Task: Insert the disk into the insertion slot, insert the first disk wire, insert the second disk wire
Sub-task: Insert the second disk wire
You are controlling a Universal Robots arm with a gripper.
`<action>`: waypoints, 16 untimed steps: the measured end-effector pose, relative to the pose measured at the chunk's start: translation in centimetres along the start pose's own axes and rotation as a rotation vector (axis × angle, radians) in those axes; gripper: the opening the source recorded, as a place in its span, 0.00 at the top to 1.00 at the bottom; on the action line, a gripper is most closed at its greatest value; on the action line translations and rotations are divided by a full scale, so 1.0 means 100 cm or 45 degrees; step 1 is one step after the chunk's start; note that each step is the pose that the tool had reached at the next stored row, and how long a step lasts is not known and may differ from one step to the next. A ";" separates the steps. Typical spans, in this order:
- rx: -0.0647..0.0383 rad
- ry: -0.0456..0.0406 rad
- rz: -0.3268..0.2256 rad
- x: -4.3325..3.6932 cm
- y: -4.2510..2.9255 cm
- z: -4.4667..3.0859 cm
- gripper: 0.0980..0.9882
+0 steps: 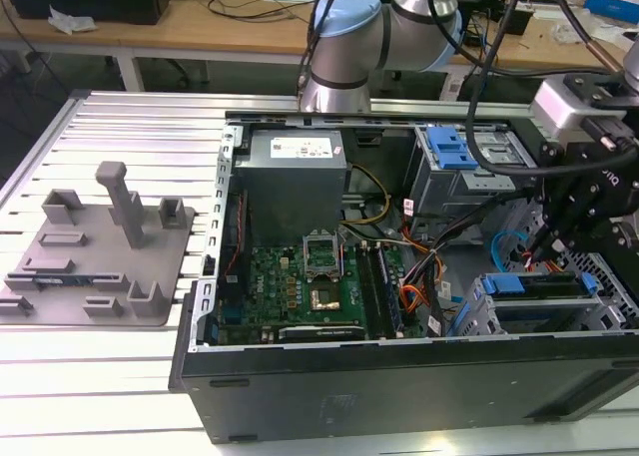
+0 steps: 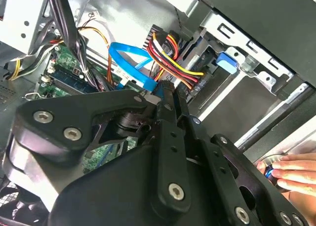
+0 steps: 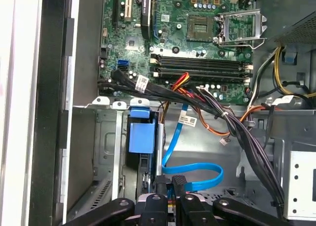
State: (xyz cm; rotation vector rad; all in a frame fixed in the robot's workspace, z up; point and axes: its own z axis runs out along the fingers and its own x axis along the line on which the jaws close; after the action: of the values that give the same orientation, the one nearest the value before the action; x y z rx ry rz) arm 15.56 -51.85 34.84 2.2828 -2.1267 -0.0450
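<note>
Close by, gripper [image 3: 170,186] among flat blue cable [image 3: 197,174] (looped); black wire bundle [image 3: 232,127] crossing.

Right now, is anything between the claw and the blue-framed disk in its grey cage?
Nothing solid that I can see. The claw sits right beside the disk in its bright blue plastic frame, inside the grey sheet-metal cage. Only the flat light-blue cable and some red, orange and yellow wires loop by the claw's tip.
</note>
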 end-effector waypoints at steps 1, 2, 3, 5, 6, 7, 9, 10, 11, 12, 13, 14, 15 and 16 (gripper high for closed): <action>0.003 -0.003 0.000 0.0019 0.0026 0.0010 0.93; 0.004 -0.003 0.000 0.0029 0.0033 0.0010 0.93; 0.004 -0.004 0.000 0.0030 0.0033 0.0011 0.93; 0.004 -0.003 0.017 0.0029 0.0031 0.0010 0.93; 0.004 -0.003 0.031 0.0029 0.0029 0.0010 0.93; 0.004 -0.004 0.046 0.0029 0.0029 0.0011 0.93; 0.007 -0.005 0.078 0.0028 0.0027 0.0011 0.93; 0.008 -0.005 0.080 0.0028 0.0026 0.0011 0.93; 0.008 -0.005 0.081 0.0027 0.0028 0.0011 0.93; 0.008 -0.005 0.081 0.0027 0.0028 0.0011 0.93; 0.008 -0.005 0.075 0.0027 0.0028 0.0011 0.93; 0.008 -0.004 0.067 0.0028 0.0028 0.0011 0.93; 0.008 -0.004 0.051 0.0028 0.0028 0.0011 0.93; 0.008 -0.003 0.035 0.0029 0.0028 0.0011 0.93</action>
State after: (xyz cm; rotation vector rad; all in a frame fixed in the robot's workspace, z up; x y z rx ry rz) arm 15.30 -52.15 34.74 2.2579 -2.1615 -0.0410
